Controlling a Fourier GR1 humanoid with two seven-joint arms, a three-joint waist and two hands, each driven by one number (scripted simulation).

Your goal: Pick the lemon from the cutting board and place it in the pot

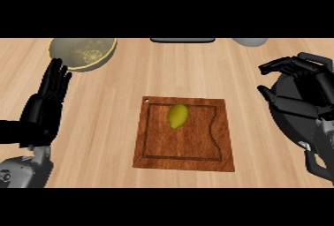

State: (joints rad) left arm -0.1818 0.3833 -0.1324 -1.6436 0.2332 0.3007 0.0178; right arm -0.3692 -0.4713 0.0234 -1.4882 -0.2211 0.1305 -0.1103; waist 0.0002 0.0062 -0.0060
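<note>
A yellow-green lemon [177, 115] lies on the upper middle of the brown wooden cutting board [186, 150] at the counter's centre. The dark round pot [287, 117] stands at the right edge, partly hidden by my right hand [303, 77]. That hand hovers over the pot, fingers relaxed and pointing left, thumb spread, holding nothing. It is well to the right of the lemon. My left hand [46, 103] rests at the left edge, open, fingers straight and pointing up, away from the board.
A yellowish round dish [81, 52] with a lemon-slice pattern sits at the back left. A dark flat object [183, 40] and a grey rounded object [250, 42] show at the back edge. Bare wooden counter lies between board and pot.
</note>
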